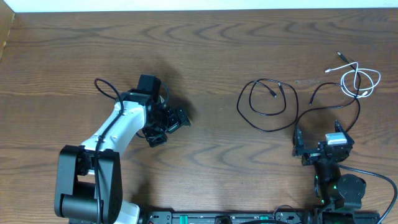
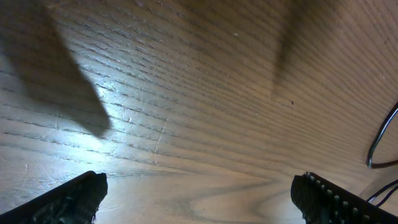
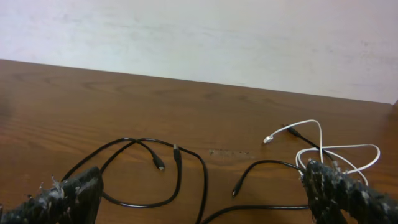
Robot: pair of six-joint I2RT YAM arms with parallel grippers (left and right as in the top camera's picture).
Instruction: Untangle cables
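**Jaws wide apart on both arms, cables lying free at right**

Overhead: the jaws of the left gripper (image 1: 169,129) stand apart and hold nothing. They sit left of centre on the wooden surface (image 1: 205,50), well apart from the cables. The right gripper (image 1: 318,140), at the near right, is likewise spread and empty. Just beyond it lie the black looped cable (image 1: 264,106), a second black cable (image 1: 323,102) to its right, and the white cable (image 1: 360,81) at the far right.

Left wrist: both fingers frame bare wood; a thin dark cord (image 2: 379,143) curves in at the right edge, and which one it is I cannot tell.

Right wrist: the fingers are spread, with the black loop ahead on the left and the white cable on the right. The white cable crosses the second black cable's far end.
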